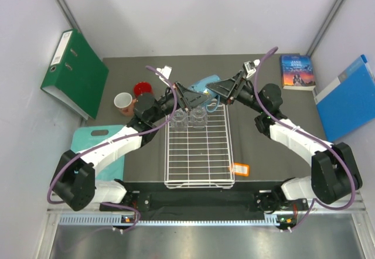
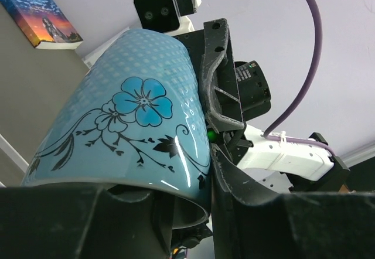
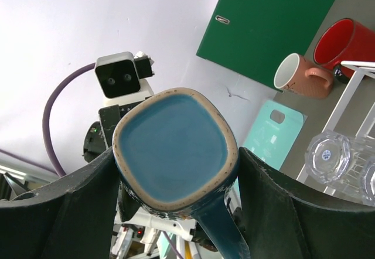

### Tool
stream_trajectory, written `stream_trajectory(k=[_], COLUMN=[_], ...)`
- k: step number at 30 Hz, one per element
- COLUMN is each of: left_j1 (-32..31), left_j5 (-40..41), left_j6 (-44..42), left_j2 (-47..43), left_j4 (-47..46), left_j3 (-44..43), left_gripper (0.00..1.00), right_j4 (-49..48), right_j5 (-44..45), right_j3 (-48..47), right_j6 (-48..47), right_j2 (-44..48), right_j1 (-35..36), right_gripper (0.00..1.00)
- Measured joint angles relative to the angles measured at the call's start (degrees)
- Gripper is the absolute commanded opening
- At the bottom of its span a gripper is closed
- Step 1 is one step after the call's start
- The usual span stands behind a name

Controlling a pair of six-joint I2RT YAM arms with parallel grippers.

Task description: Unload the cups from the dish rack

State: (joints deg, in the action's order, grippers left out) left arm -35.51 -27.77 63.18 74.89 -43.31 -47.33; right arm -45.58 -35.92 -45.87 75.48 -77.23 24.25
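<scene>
The light-blue mug (image 1: pixel 206 85) with a blue flower is held on its side above the far end of the white wire dish rack (image 1: pixel 199 153). My left gripper (image 1: pixel 190 98) is shut on its rim, one finger inside and one outside, as the left wrist view (image 2: pixel 199 197) shows. My right gripper (image 1: pixel 221 89) has its fingers against both sides of the mug's base (image 3: pixel 173 153). Two clear tumblers (image 1: pixel 179 118) (image 1: pixel 198 117) stand in the rack's far end. The red mug (image 1: pixel 142 89) and the salmon-pink mug (image 1: pixel 123 101) stand on the table left of the rack.
A green binder (image 1: pixel 76 74) leans at the far left and a teal cutting board (image 1: pixel 96 142) lies at the near left. A book (image 1: pixel 297 71) and a blue folder (image 1: pixel 348 98) lie at the far right. An orange tag (image 1: pixel 240 169) sits at the rack's near right corner.
</scene>
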Motion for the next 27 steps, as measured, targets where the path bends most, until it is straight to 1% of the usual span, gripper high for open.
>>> stream_trajectory(k=[3,5,6,9,10,12,13,14,15,16,17,18,20,22,23,25,26,27], left_j1=[0.0,0.0,0.0,0.1,-0.1,-0.2,-0.2,-0.2,-0.3,-0.3,-0.3,-0.3,-0.1,-0.2,-0.3,-0.3,-0.3,-0.3], left_j5=[0.2,0.2,0.2,0.1,-0.2,-1.0,-1.4,-1.6,-1.9,-2.2,-2.5,-2.2,-2.9,-3.2,-3.1,-2.9,-2.8,-2.7], left_j6=[-0.4,-0.6,-0.8,-1.0,-1.0,-1.3,-1.2,-1.3,-1.2,-1.1,-0.9,-1.5,-2.6,-3.3,-3.4,-3.5,-3.8,-4.1], left_j2=[0.0,0.0,0.0,0.0,0.0,0.1,0.1,0.2,0.2,0.3,0.3,0.3,0.3,0.2,0.2,0.2,0.1,-0.1], left_j4=[0.1,0.3,0.5,1.4,1.8,3.4,4.0,4.4,4.8,4.9,4.8,4.5,2.7,2.5,3.0,4.6,6.1,8.1], left_j3=[0.0,0.0,0.0,-0.1,-0.2,-0.2,-0.2,-0.2,-0.2,-0.2,-0.2,-0.2,-0.4,-0.5,-0.5,-0.7,-1.1,-1.8], left_gripper=[0.24,0.27,0.32,0.43,0.49,0.53,0.52,0.49,0.43,0.25,0.16,0.00,0.00,0.00,0.00,0.00,0.00,0.00], right_j4=[1.1,2.4,3.3,5.5,6.0,6.6,6.8,7.0,7.2,7.6,7.7,8.2,8.8,9.2,9.6,10.5,10.8,11.0], right_j5=[0.8,1.5,2.2,4.0,4.1,4.5,4.7,4.7,4.8,4.9,5.0,5.2,5.4,5.1,5.1,5.3,5.3,5.4], right_j3=[0.1,0.1,0.2,0.7,0.9,2.0,2.2,2.5,2.7,2.9,3.1,3.2,3.5,3.5,3.5,3.5,3.5,3.5], right_j6=[-1.0,-1.9,-2.5,-4.9,-5.6,-6.5,-7.0,-7.1,-7.4,-7.6,-7.8,-7.1,-3.8,-3.2,-3.5,-3.8,-3.9,-3.9], right_j2=[0.6,1.3,1.8,3.5,3.9,5.0,5.4,5.8,6.1,6.3,6.4,6.4,6.6,6.9,7.1,7.1,7.1,7.1], right_j1=[0.3,0.5,0.8,1.6,2.1,3.7,3.9,3.9,3.9,3.9,3.9,3.9,3.9,3.9,3.9,3.9,3.8,3.8], right_gripper=[0.00,0.00,0.00,0.00,0.00,0.00,0.00,0.00,0.00,0.00,0.00,0.00,0.00,0.00,0.04,0.25,0.42,0.51])
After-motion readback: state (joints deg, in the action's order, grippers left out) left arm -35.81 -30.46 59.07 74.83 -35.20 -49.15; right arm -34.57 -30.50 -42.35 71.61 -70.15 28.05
